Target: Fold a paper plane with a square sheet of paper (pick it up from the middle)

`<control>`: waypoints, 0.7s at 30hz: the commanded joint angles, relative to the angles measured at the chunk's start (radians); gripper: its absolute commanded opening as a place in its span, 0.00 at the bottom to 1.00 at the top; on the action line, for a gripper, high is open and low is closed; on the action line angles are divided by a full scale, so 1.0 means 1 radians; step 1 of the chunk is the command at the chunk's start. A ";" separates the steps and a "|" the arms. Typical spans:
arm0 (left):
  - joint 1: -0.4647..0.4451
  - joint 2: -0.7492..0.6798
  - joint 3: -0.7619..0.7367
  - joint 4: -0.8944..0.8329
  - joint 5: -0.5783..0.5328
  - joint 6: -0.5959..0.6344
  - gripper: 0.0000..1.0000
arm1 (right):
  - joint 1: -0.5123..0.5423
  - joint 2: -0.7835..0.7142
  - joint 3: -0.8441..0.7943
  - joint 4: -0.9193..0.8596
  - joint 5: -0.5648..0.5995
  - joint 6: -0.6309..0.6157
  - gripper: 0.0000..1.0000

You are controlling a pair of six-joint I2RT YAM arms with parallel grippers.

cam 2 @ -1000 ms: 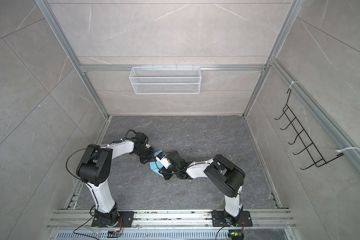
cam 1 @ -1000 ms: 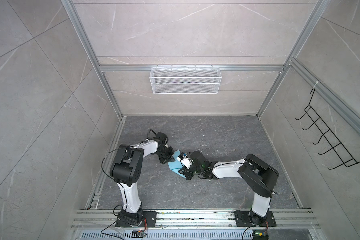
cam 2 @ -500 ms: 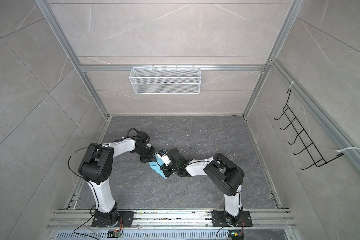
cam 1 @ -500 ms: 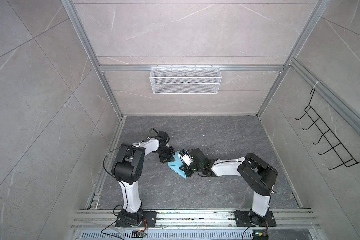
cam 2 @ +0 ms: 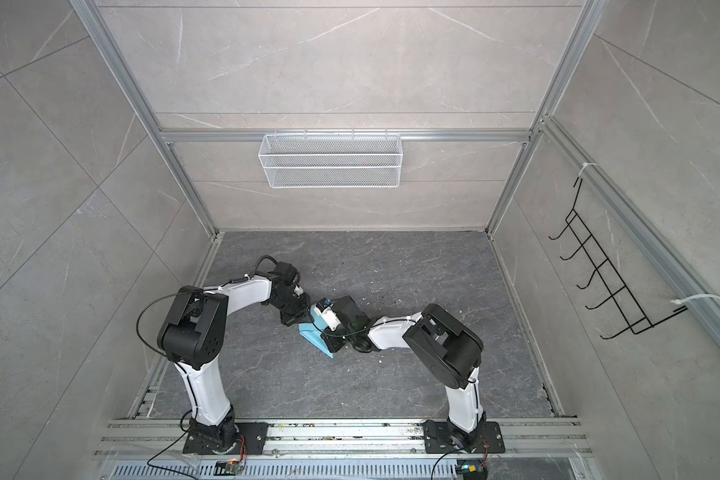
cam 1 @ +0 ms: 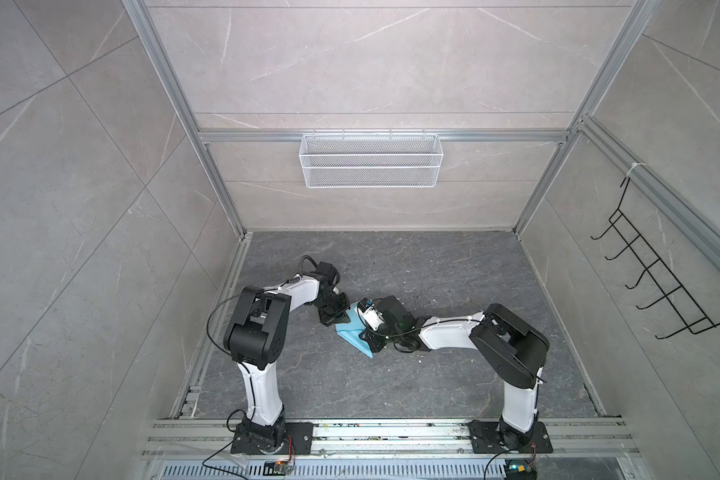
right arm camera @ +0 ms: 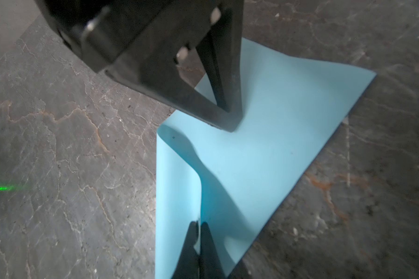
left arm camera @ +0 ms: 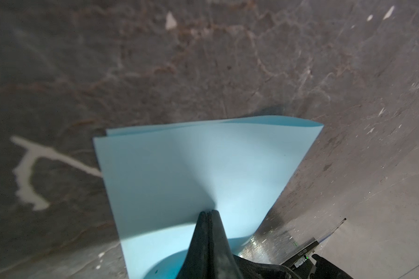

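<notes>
The square sheet of paper is light blue and lies partly folded on the dark floor between both arms. My left gripper is shut. Its tips press down on the sheet, which dents around them; the right wrist view shows this too. My right gripper is shut on a raised flap of the sheet, whose edge runs between its fingers. In the left wrist view the paper shows two layers at its far edge. No finished paper plane shows.
A white wire basket hangs on the back wall and a black hook rack on the right wall. Small white scraps dot the floor. Aluminium rails carry both arm bases at the front.
My right gripper has drawn in a little toward the left gripper with the flap, and the paper now shows a longer pointed end toward the front. The left gripper stays put.
</notes>
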 commanded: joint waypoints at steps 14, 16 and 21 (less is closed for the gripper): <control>-0.012 0.046 0.001 -0.047 -0.049 0.025 0.00 | -0.007 0.034 0.030 -0.047 0.015 0.009 0.00; -0.012 0.045 0.001 -0.046 -0.050 0.024 0.00 | -0.006 0.035 0.030 -0.051 0.016 0.009 0.00; -0.012 0.045 0.001 -0.046 -0.054 0.019 0.00 | -0.006 0.035 0.021 -0.054 0.027 0.010 0.00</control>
